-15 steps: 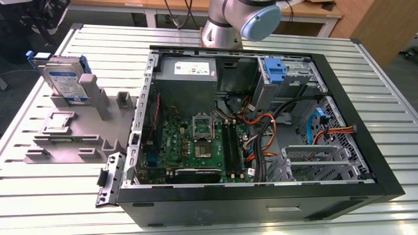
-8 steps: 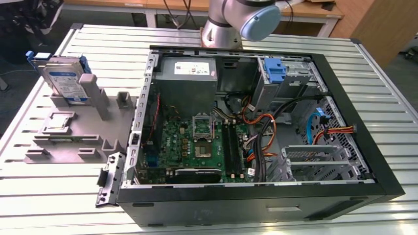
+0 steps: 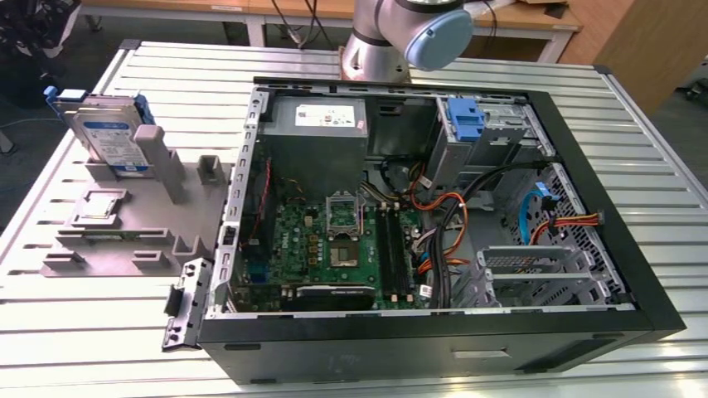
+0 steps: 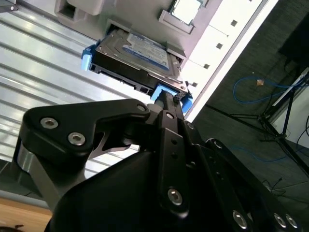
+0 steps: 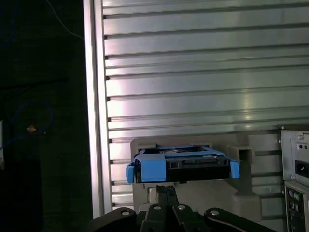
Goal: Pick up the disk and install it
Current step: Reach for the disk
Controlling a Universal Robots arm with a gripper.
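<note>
Table [image 3: 111, 332] of ribbed metal bears an open case [image 3: 387, 356] at the exterior view's right and a grey stand [image 3: 111, 240] at its left. The disk [image 3: 111, 133] stands upright in the stand. In the first wrist view the gripper [image 5: 166, 189] hovers near the disk's blue rail, jaws drawn together, holding nothing.

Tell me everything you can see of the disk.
The disk is a flat rectangular drive, silver-grey and metal-looking, with a blue-and-white label on its broad face and blue plastic rails along its edges. It stands upright on edge in a slot of the grey holder on the slatted table, to the exterior view's left of the open computer case. In the exterior view only the holder touches it. In both wrist views the gripper points toward one railed end.
</note>
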